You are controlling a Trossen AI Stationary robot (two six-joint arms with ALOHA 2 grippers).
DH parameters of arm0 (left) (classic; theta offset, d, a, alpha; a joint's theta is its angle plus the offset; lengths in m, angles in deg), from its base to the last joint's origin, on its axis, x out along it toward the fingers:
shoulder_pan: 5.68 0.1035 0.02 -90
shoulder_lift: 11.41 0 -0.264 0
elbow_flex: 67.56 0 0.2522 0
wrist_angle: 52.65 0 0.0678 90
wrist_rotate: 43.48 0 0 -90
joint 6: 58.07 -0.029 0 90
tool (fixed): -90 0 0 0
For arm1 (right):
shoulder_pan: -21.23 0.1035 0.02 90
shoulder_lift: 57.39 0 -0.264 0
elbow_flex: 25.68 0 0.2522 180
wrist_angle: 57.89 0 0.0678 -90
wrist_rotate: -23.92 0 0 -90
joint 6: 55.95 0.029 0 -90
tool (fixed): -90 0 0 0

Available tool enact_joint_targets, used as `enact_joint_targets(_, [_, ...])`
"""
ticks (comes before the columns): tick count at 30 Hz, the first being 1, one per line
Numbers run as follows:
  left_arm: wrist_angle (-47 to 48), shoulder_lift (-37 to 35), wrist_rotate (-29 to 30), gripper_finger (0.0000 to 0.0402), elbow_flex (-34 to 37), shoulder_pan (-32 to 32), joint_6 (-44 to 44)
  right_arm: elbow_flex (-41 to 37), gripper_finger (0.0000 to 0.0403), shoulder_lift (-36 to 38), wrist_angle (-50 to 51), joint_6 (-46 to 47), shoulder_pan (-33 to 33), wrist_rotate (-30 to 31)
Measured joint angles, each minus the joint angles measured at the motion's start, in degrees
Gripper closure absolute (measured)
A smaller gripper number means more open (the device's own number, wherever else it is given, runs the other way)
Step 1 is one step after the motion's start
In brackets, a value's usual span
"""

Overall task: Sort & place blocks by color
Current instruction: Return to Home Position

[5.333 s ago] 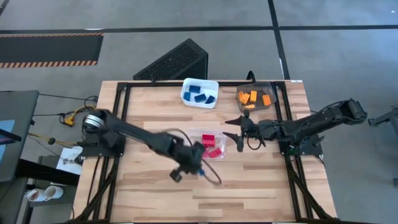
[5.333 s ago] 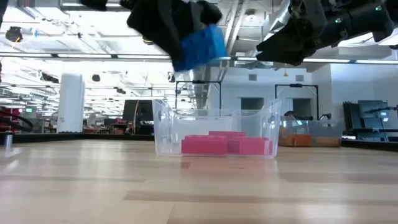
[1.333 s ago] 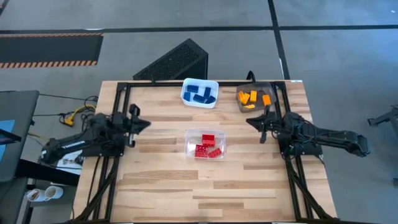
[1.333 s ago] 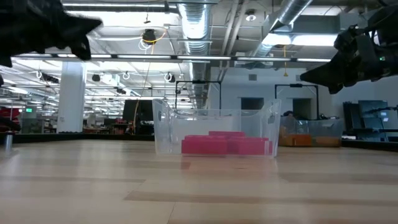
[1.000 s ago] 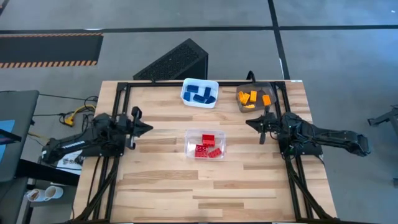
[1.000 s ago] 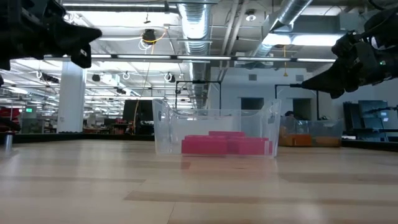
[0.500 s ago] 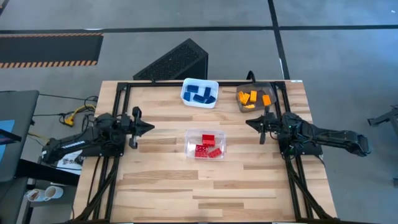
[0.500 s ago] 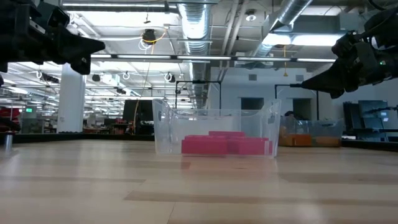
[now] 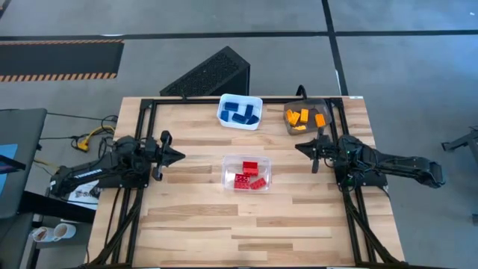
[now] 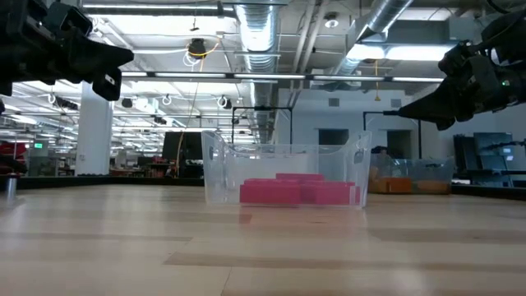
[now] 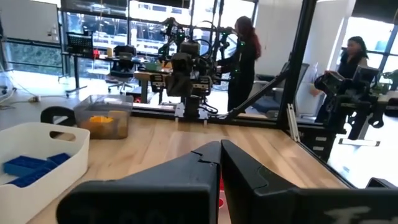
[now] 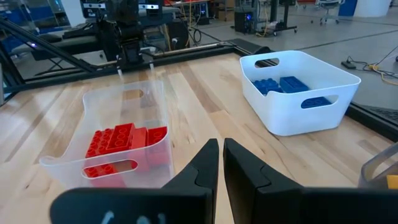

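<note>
The blocks lie sorted in three bins. Red blocks (image 9: 247, 177) sit in a clear bin (image 9: 246, 172) at the table's middle. Blue blocks (image 9: 240, 113) fill a white bin (image 9: 240, 110) at the far edge, and orange blocks (image 9: 302, 118) lie in a grey bin (image 9: 305, 117) to its right. My left gripper (image 9: 179, 155) hovers shut above the table's left side, pointing level toward the middle. My right gripper (image 9: 298, 146) hovers slightly open above the right side, facing it. Neither holds a block.
A black metal frame (image 9: 149, 104) runs round the table's far, left and right sides. A dark slatted box (image 9: 209, 75) stands on the floor beyond the far edge. People stand in the room (image 11: 242, 56) beyond the table. Bare wood stretches across the near half.
My left gripper has turned and pulled back from the table's middle to its left side. The bins and blocks have kept still.
</note>
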Motion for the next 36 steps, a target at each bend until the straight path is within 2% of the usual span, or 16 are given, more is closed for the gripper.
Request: enact_joint_targets(36, [-0.03,0.00,0.12,0.0401,0.02,0.00,1.78,0.00,0.0353,0.00,0.04,0.02,0.00,-0.07])
